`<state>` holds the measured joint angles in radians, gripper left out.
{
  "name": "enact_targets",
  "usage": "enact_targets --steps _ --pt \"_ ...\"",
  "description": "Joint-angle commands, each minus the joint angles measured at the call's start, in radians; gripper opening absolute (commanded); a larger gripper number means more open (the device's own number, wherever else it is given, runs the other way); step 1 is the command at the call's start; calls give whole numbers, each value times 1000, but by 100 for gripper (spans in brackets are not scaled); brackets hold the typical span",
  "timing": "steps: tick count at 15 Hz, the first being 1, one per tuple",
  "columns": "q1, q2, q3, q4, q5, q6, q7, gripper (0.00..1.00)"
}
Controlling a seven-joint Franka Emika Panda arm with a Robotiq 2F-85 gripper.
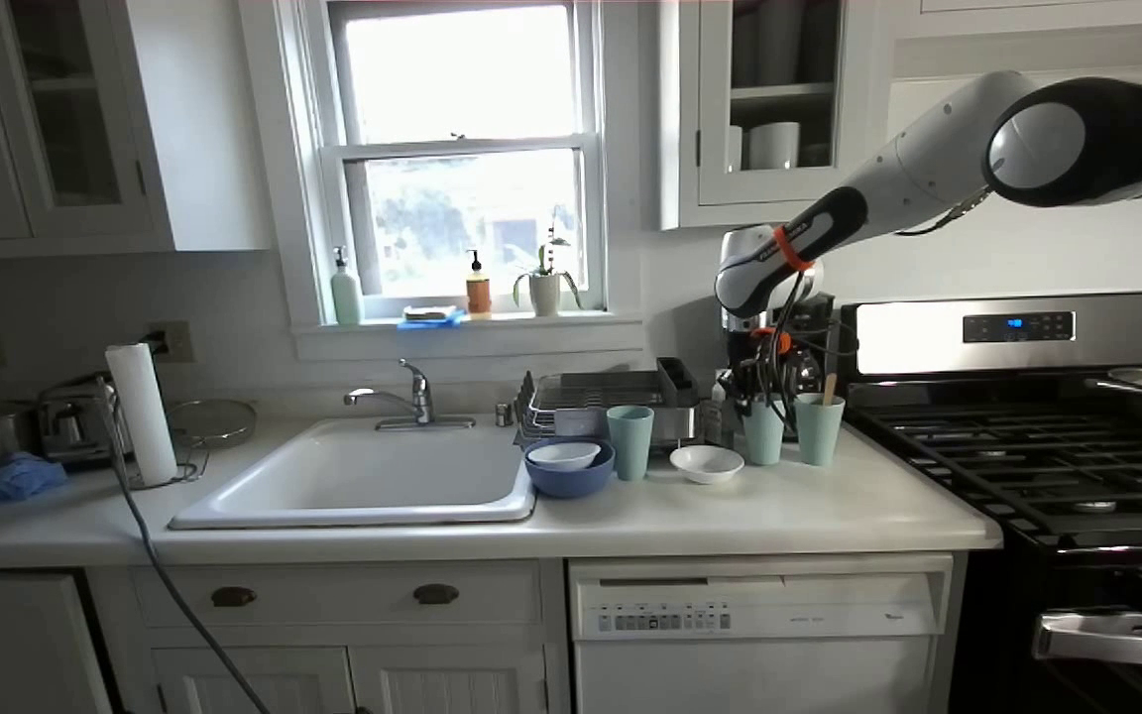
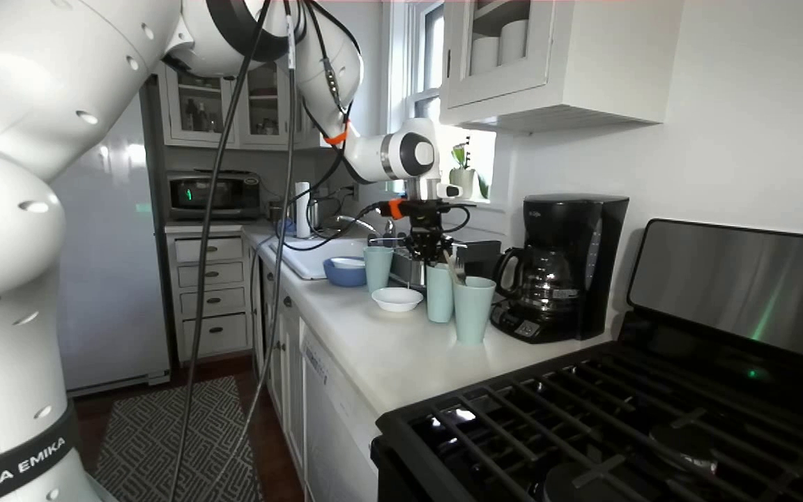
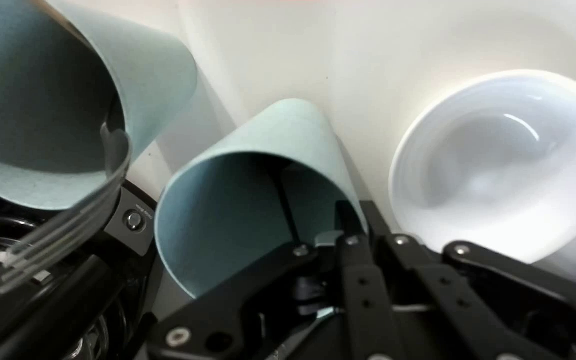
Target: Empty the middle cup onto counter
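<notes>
Wrist view: the black two-fingered gripper (image 3: 363, 212) pinches the wall of the pale teal-green, tapered middle cup (image 3: 243, 195), whose mouth lies toward seven o'clock, long axis upright on the off-white counter (image 3: 288, 60).

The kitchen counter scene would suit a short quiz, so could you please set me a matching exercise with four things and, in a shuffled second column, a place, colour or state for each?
Things:
1. middle cup
2. blue bowl
3. coffee maker
4. paper towel roll

Places, colours and states:
A. black, next to the stove
B. white, across the sink from the dish rack
C. gripped at its rim by the gripper
D. has a small white bowl nested in it

Right pairs: 1-C, 2-D, 3-A, 4-B
</notes>
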<state>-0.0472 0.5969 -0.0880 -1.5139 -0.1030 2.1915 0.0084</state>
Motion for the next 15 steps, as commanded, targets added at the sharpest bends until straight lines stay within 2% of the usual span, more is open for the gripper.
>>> enact_targets --steps 1,5,7,10,15 --pt "-9 -75 7 -33 9 -24 -7 5" --pt "-14 -171 30 -96 38 -64 -34 5" --pt "-28 -211 61 -127 84 -85 -99 5" --pt "-53 -256 107 -172 193 -119 -245 5" --pt "-110 -306 159 -245 416 -72 -526 2"
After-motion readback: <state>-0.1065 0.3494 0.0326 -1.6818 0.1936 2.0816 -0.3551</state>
